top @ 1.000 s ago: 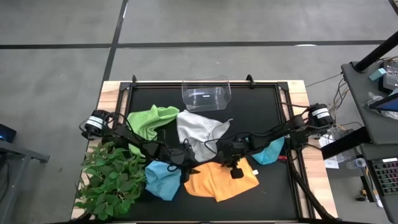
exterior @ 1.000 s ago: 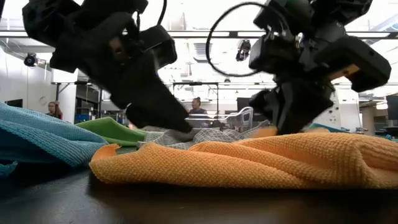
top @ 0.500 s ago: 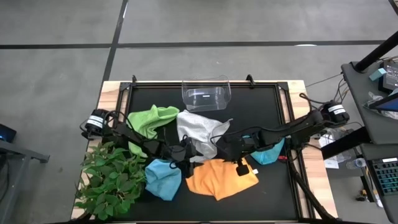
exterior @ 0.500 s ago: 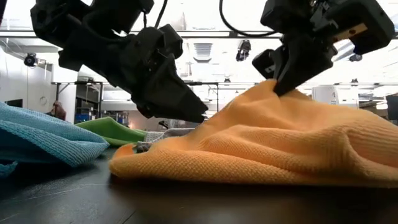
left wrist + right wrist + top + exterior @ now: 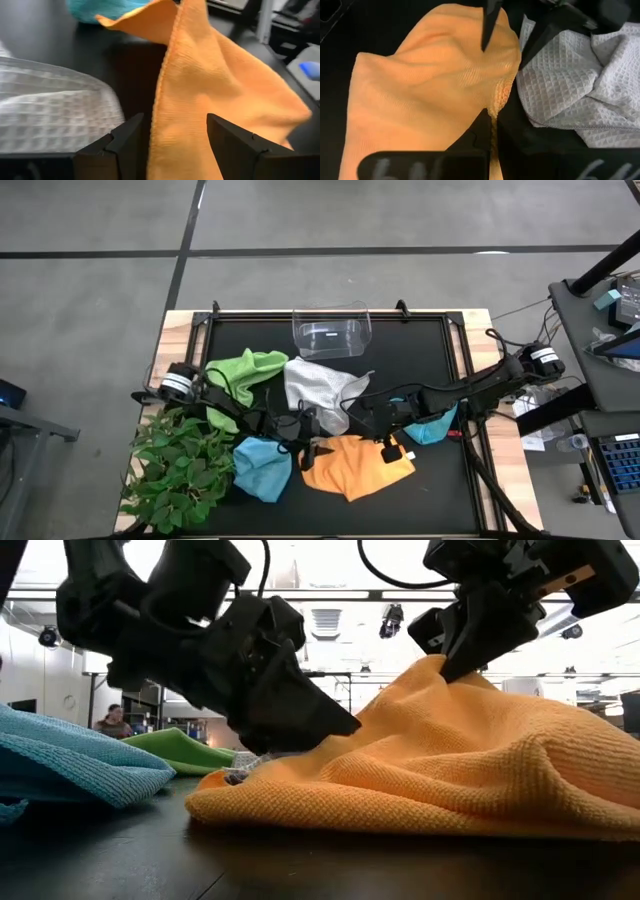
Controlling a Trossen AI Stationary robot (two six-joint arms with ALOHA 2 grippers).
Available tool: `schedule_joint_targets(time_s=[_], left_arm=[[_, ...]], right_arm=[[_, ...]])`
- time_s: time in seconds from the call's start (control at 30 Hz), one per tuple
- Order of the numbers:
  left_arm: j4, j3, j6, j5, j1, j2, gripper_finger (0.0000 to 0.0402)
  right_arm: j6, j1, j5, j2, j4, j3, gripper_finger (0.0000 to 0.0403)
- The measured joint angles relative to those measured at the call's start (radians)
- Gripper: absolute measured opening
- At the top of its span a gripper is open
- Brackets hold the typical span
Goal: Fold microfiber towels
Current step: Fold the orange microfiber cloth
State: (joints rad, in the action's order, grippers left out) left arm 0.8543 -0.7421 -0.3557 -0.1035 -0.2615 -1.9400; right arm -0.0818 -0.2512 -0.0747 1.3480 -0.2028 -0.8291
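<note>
Early stage: no towel folded. Right hand [image 5: 491,116] clenched on orange towel [image 5: 352,465], lifting one edge; left hand [image 5: 172,135] released, straddling opposite edge. Four towels untouched.

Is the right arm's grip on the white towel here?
No: the right gripper is shut on an edge of the orange towel, lifting it, while the white towel lies beside it untouched.
</note>
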Motion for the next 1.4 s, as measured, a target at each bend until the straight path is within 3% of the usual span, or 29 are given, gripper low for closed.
schedule_joint_targets(time_s=[0.2, 0.47, 0.53, 0.83, 0.97, 1.17, 1.4], left_arm=[[-0.023, 0.004, -0.031, 0.105, 0.0, -0.009, 0.0154], [-0.114, 0.008, -0.08, 0.252, 0.0, 0.002, 0.0023], [-0.145, 0.009, -0.085, 0.278, 0.001, 0.018, 0.0007], [-0.56, 0.005, -0.086, 0.286, -0.003, 0.257, 0.0001], [-0.649, 0.007, -0.086, 0.286, -0.013, 0.344, 0.0], [-0.691, 0.012, -0.094, 0.324, -0.031, 0.377, 0.0], [-0.703, 0.012, -0.137, 0.361, -0.041, 0.335, 0.0]], right_arm=[[0.0, -0.002, 0.001, -0.041, -0.038, 0.0, 0.0009], [0.015, -0.006, 0.026, -0.134, -0.102, 0.0, 0.0009], [0.032, -0.007, 0.026, -0.142, -0.118, 0.0, 0.0009], [0.095, -0.029, 0.023, -0.083, -0.111, 0.0, 0.0009], [0.115, -0.028, 0.018, -0.02, -0.069, 0.001, 0.002], [0.134, -0.023, -0.014, 0.059, -0.047, 0.0, 0.0077], [0.132, 0.04, -0.014, 0.025, -0.184, 0.001, 0.0157]])
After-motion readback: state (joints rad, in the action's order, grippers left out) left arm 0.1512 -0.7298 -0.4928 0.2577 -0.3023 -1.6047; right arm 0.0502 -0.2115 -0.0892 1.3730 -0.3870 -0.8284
